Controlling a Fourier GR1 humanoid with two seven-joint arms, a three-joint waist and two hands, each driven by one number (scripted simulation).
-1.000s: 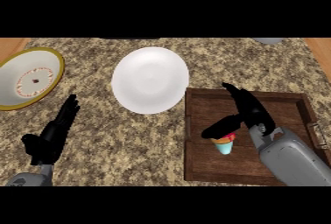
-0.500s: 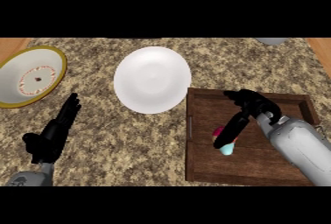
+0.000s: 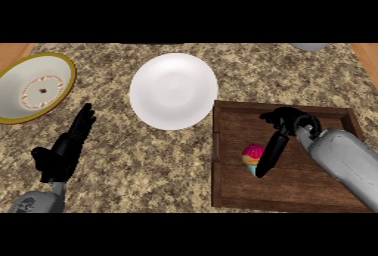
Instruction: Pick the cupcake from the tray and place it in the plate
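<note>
A cupcake with pink frosting and a teal wrapper lies in the brown wooden tray at the right. My right hand sits over the tray just right of the cupcake; a long finger runs down against the cupcake's right side while the rest of the fingers curl above it. The cupcake's left side shows free. A white plate lies on the counter left of and behind the tray. My left hand rests open at the lower left, fingers up.
A yellow-rimmed bowl with a patterned inside stands at the far left. A grey object peeks in at the counter's back right. The tray's raised rim stands between cupcake and plate.
My right hand has swung down and curled closer around the cupcake, its fingers folding in. The cupcake has stayed in the tray. My left hand has kept still.
</note>
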